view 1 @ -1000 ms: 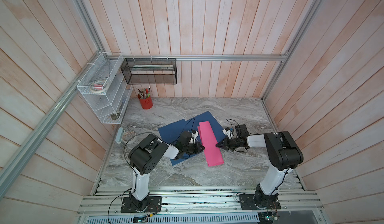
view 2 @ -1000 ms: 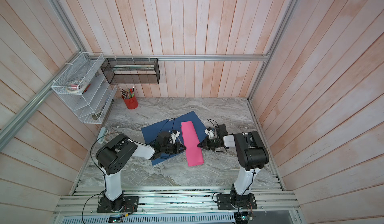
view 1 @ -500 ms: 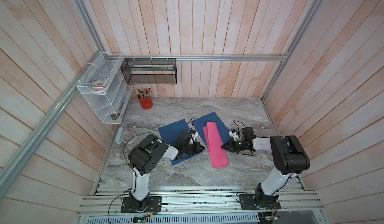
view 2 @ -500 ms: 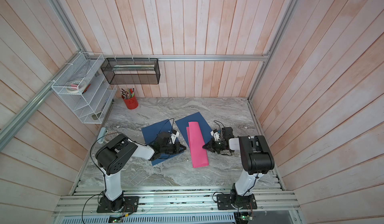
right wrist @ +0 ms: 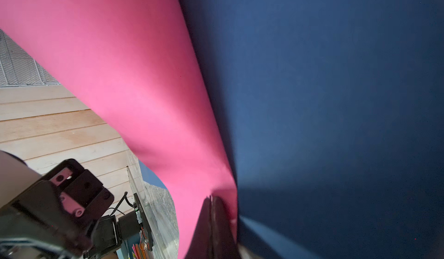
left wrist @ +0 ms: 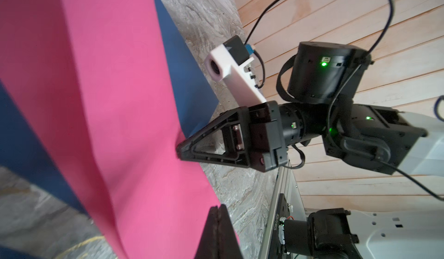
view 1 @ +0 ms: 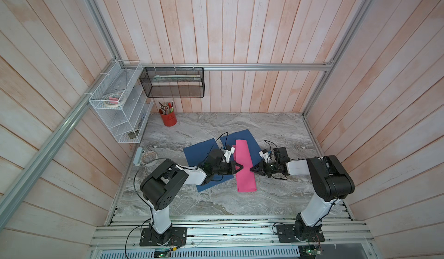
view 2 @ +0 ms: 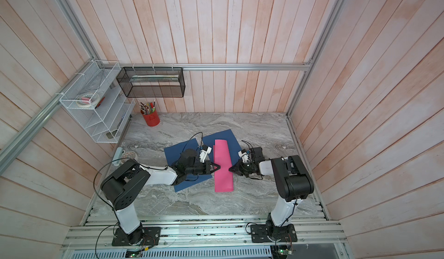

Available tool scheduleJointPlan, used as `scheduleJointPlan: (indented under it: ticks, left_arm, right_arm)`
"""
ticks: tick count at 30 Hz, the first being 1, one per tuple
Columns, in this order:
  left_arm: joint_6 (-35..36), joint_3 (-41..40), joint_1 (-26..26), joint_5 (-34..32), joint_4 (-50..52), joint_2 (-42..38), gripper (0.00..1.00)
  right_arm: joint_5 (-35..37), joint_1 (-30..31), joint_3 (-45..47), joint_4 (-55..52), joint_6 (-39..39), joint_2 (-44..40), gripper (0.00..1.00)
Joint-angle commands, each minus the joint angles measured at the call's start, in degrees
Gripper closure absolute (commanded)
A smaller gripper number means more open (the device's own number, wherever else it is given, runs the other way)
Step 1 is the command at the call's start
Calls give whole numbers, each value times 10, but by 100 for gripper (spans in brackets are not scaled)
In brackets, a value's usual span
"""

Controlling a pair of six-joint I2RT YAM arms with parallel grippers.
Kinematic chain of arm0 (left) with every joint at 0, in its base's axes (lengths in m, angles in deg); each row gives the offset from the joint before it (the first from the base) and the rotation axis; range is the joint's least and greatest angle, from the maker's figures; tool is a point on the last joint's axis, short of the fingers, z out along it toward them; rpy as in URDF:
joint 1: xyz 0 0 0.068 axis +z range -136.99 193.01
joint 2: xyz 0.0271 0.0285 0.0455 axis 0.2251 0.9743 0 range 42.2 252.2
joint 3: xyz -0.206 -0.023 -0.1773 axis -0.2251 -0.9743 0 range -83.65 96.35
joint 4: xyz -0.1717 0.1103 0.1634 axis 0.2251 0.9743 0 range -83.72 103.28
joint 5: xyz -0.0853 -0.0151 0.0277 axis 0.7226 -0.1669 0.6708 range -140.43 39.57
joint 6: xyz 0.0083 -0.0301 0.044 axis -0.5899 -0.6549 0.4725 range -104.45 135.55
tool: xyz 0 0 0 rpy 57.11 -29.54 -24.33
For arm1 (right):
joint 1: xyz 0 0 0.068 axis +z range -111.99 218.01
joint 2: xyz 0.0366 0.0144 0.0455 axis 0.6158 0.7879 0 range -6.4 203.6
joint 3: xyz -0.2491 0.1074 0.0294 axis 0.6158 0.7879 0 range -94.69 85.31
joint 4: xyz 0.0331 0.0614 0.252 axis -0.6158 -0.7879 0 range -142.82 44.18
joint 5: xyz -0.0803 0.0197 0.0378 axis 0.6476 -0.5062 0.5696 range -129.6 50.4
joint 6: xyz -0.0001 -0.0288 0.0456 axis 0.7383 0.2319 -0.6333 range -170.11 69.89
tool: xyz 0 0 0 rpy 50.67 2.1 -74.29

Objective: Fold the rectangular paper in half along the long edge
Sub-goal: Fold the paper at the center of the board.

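Left wrist view: R gripper point(left wrist: 179, 149) clamped on pink paper point(left wrist: 115, 89), one long edge; L gripper shut, raised above it. Best align edges squarely, then crease.

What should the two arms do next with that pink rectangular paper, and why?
Probably lower the left pincer onto the paper while the right pincer holds: only the right one seems to pinch a long edge, and the left one is shut above the pink rectangular paper, its edges not yet met.
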State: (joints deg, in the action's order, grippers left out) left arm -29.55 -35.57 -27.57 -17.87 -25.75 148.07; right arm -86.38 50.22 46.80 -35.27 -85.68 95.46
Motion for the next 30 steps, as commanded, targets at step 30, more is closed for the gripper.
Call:
scheduleJointPlan:
  ticks: [30]
  left_arm:
    - [13,14,29,-98,167,99,100]
  right_arm:
    - [2,-34,49,-6,1,-16,100]
